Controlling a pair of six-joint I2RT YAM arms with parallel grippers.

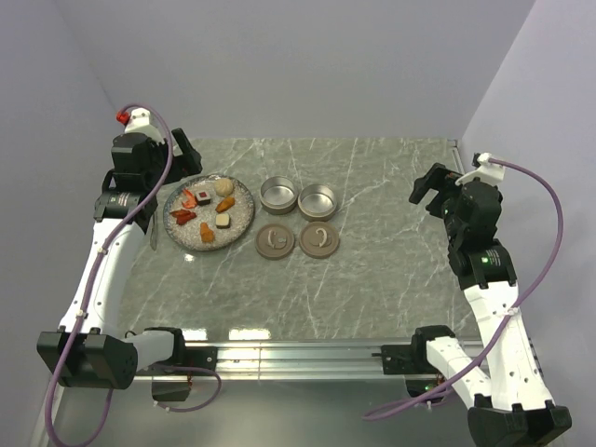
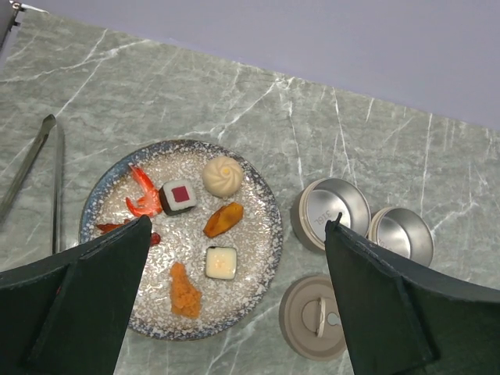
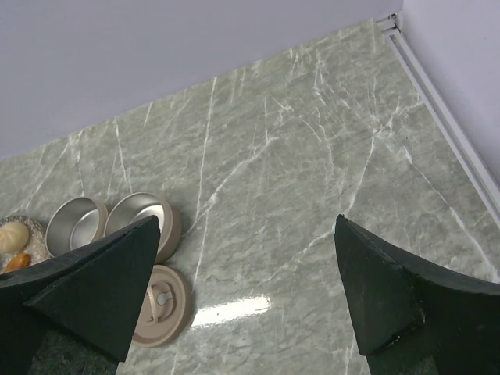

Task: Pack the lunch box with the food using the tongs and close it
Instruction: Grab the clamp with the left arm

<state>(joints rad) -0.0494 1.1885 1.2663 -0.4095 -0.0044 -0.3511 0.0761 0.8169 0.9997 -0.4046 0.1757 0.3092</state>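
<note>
Tongs first; nothing is packed, so my read is that picking them up is the step in hand.

Top view: tongs lie flat on the tabletop at the left, just beside the plate holding the food. Left jaws hang wide open over the plate's far-left side and hold nothing. Right jaws hover wide and empty far off at the right. Two open tins stand right of the plate, and two lids lie just near of them.

Left wrist view: tongs show two thin arms that meet at the upper end and splay toward the lower. Best to straddle both arms partway along, so that squeezing closes the tips. They are thin, flat metal, likely to slip, so the approach should be low and square. The plate rim sits close and could be nudged. Seven pieces of food lie apart from one another. Tins and one lid are well clear.

Right wrist view: tins look empty and a lid lies knob up. Nothing blocks that side. Tongs are not in view here.
</note>
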